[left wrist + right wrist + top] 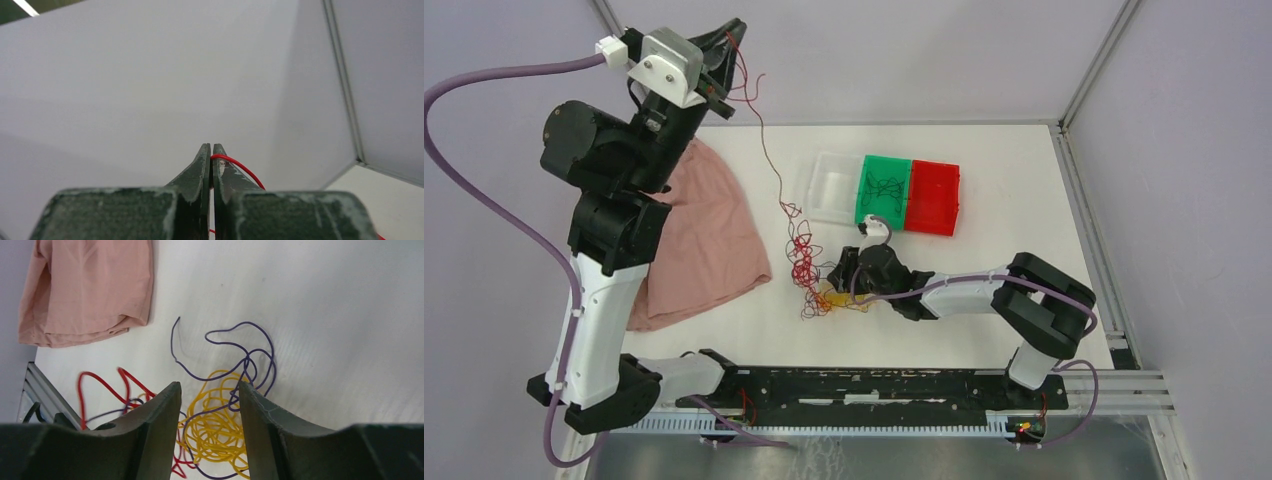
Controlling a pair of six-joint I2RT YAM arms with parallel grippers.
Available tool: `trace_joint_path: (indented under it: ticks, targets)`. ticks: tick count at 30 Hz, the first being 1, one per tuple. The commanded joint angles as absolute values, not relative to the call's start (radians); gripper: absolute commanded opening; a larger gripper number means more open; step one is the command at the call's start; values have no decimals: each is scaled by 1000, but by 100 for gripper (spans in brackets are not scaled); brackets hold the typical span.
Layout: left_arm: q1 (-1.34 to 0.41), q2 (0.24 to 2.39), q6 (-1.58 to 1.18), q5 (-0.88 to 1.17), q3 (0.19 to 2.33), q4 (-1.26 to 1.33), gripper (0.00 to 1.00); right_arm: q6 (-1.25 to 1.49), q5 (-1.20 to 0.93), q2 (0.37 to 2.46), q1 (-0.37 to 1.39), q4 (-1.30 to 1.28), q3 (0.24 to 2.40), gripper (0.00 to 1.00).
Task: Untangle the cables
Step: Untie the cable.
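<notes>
The cables are thin red, yellow and dark purple wires tangled in a heap (804,265) mid-table. One red wire (764,130) rises out of the heap, stretched up to my left gripper (727,48), which is raised high at the back left. In the left wrist view that gripper (211,146) is shut on the red wire (240,167). My right gripper (846,278) is low at the heap's right side. In the right wrist view it (208,385) stands open over a yellow coil (220,422), with purple loops (240,335) beyond and red loops (102,385) to the left.
A pink cloth (709,230) lies left of the heap, also seen as the pink cloth (85,290) in the right wrist view. Behind the heap stand a clear tray (832,185), a green tray (884,190) holding dark wires, and a red tray (934,197). A black rail (874,385) runs along the near edge.
</notes>
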State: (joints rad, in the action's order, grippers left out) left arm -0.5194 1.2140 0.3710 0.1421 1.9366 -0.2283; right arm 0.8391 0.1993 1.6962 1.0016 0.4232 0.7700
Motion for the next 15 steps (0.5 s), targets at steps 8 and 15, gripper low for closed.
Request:
trace_joint_path:
  ticks: [8,15]
  targets:
    - [-523,1211,495,58,1942,-173,3,630,267,1404,1006,343,786,73]
    - [-524,1186,470,124,1870,-205,3,502,28,1302,1021,422,862,95]
